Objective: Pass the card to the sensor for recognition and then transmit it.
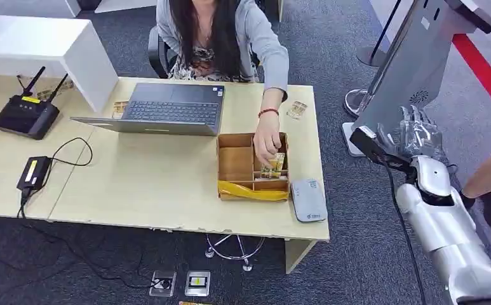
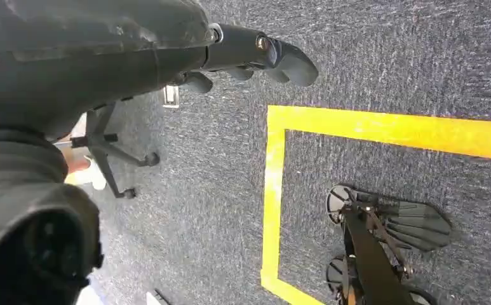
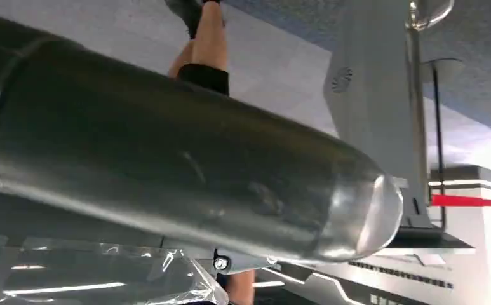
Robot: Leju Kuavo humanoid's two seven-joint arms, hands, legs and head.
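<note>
Right hand (image 1: 420, 135) raised right of frame, fingers spread, empty. Left hand (image 2: 255, 57) hanging, grip unclear. Person's hand (image 1: 267, 141) in box (image 1: 235, 166), centre: reaching for card.

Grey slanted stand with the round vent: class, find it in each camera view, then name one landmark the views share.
Head view: the grey stand is at upper right, just above the right hand.
Left wrist view: this camera faces the carpet and yellow floor tape instead.
Right wrist view: the grey stand rises beyond the silver arm, with its vent visible.
Shared landmark: a person's bare leg beside the stand.
</note>
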